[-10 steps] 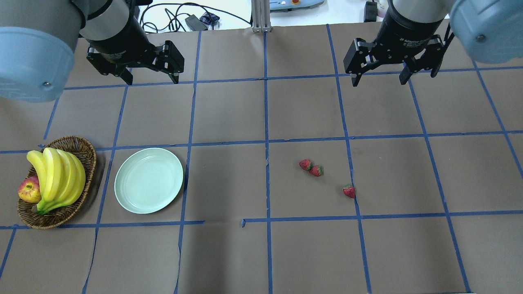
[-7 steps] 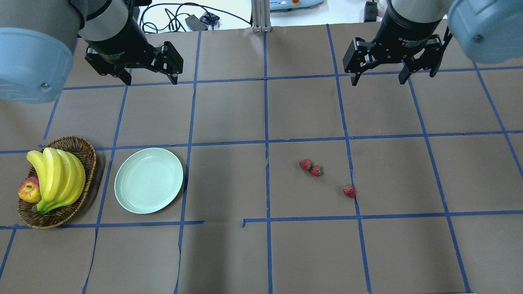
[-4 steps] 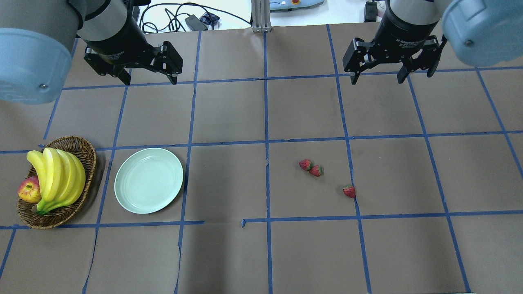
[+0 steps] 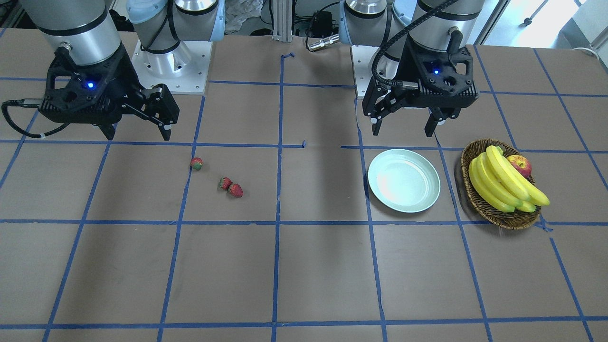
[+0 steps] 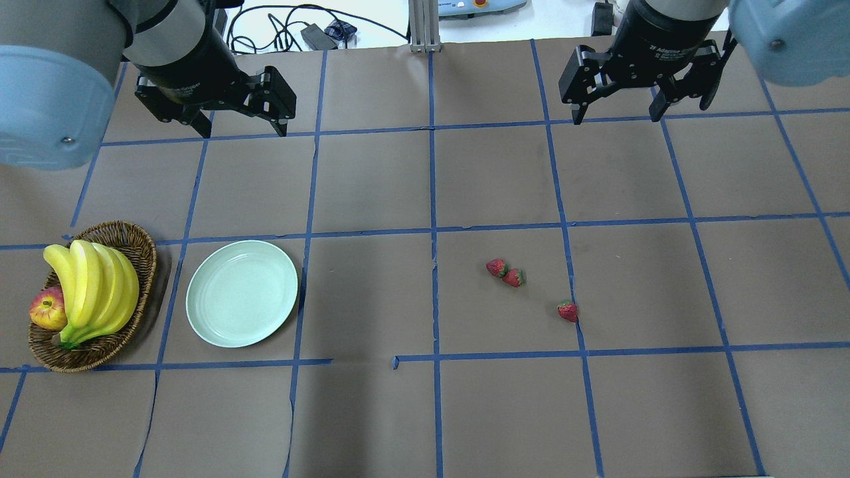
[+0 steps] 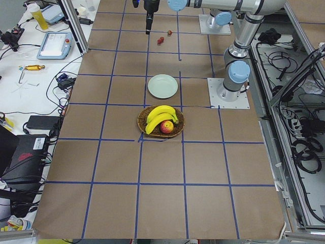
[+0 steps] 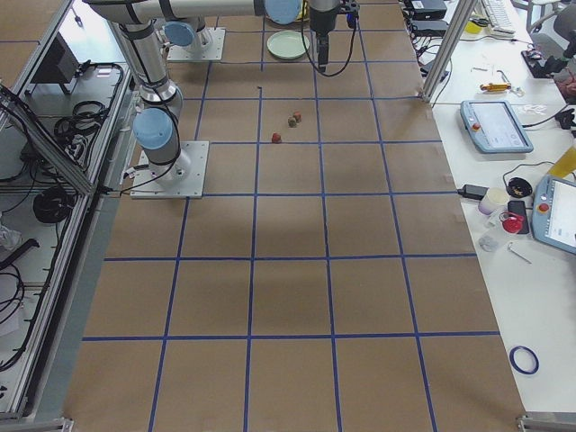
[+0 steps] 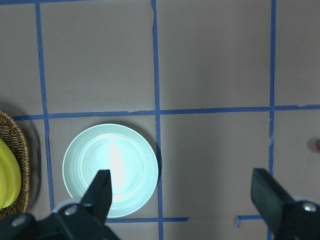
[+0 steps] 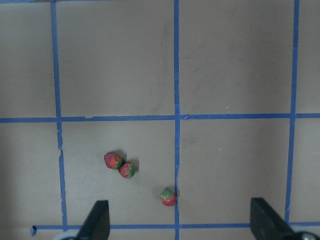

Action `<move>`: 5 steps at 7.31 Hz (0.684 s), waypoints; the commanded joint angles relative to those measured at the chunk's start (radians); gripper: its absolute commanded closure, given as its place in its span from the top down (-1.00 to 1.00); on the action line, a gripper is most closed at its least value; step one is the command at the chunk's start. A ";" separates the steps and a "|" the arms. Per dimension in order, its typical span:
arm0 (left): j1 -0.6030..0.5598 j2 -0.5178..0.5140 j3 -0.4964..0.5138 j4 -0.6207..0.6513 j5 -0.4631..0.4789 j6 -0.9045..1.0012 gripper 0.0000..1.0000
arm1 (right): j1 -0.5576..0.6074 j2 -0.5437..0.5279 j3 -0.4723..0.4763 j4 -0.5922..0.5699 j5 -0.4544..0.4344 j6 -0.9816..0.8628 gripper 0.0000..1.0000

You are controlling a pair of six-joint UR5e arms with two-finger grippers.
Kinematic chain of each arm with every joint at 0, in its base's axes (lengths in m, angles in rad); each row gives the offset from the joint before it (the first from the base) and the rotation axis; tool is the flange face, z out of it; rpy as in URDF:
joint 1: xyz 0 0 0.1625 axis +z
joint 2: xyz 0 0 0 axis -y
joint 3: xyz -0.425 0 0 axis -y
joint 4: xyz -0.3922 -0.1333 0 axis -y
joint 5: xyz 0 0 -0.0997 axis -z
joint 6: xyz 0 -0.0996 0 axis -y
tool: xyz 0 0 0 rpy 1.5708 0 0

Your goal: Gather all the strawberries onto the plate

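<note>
Three strawberries lie on the brown table right of centre: two touching [image 5: 497, 267] [image 5: 514, 277] and one apart [image 5: 568, 311] on a blue tape line. They also show in the right wrist view [image 9: 113, 160] [image 9: 128, 170] [image 9: 168, 197]. The empty mint-green plate [image 5: 242, 293] sits at the left, also in the left wrist view [image 8: 110, 170]. My left gripper [image 5: 244, 131] hangs open and empty high over the table, beyond the plate. My right gripper [image 5: 617, 119] is open and empty, high and well beyond the strawberries.
A brown wicker basket [image 5: 141, 244] with a bunch of bananas [image 5: 93, 292] and a red-yellow apple [image 5: 46, 309] stands just left of the plate. Blue tape lines grid the table. Cables and devices lie past the far edge.
My right gripper has drifted slightly toward the far edge of the table, still open. My left gripper, the strawberries and the plate have barely moved.
</note>
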 commanded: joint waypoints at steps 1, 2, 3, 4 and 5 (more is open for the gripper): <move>0.000 0.000 -0.001 0.000 0.002 0.000 1.00 | -0.002 -0.008 -0.034 0.055 0.000 0.003 1.00; 0.000 0.000 -0.001 0.000 0.002 0.000 1.00 | -0.002 -0.008 -0.034 0.053 -0.002 -0.002 1.00; 0.000 0.000 -0.001 -0.001 0.002 -0.004 1.00 | -0.002 -0.007 -0.029 0.042 -0.006 -0.003 1.00; 0.000 0.000 -0.002 -0.002 0.004 0.002 1.00 | -0.001 0.000 -0.025 0.016 -0.009 -0.003 1.00; 0.000 0.000 -0.004 -0.003 0.004 -0.006 1.00 | 0.004 0.000 -0.008 0.012 -0.032 0.000 1.00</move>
